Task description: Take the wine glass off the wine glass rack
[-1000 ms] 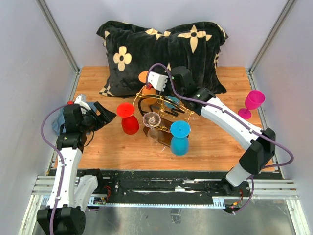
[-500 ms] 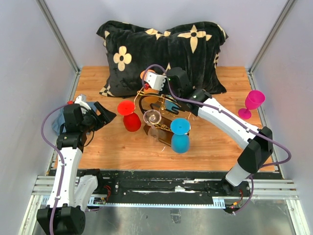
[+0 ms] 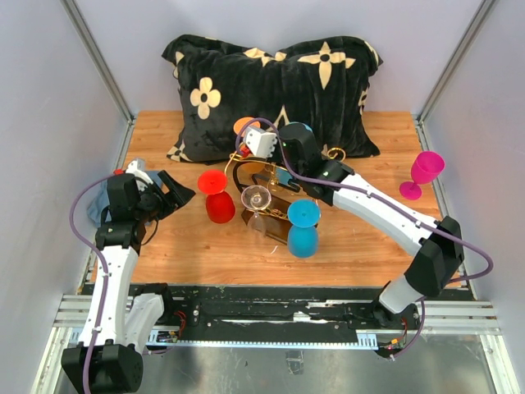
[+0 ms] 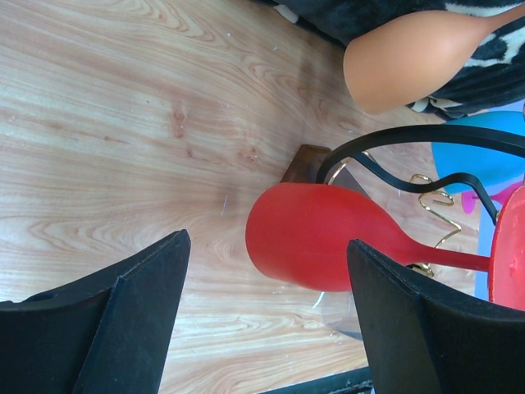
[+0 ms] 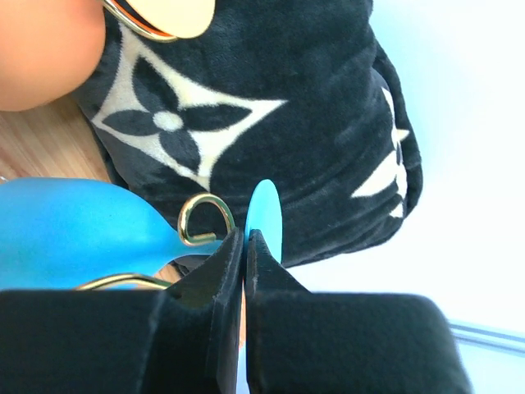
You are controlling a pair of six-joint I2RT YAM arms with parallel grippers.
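The wine glass rack (image 3: 261,174) is gold wire with black rails on a brown base, mid-table. Red (image 3: 217,199), clear (image 3: 256,200), blue (image 3: 303,230) and orange (image 3: 244,127) glasses hang on it upside down. My right gripper (image 3: 285,171) sits over the rack's back and is shut on the thin foot (image 5: 265,215) of a light blue wine glass (image 5: 74,228), beside a gold hook (image 5: 205,218). My left gripper (image 3: 176,193) is open and empty, left of the red glass (image 4: 320,238), apart from it.
A black pillow with cream flowers (image 3: 271,82) lies behind the rack. A magenta glass (image 3: 423,172) stands upright at the right edge. White walls close in the table on the left, back and right. The rack's black rail (image 4: 426,139) and orange glass (image 4: 410,53) show in the left wrist view.
My right wrist has shifted slightly down over the rack and its elbow has swung a little, and the gripper has closed. The left arm has not moved.
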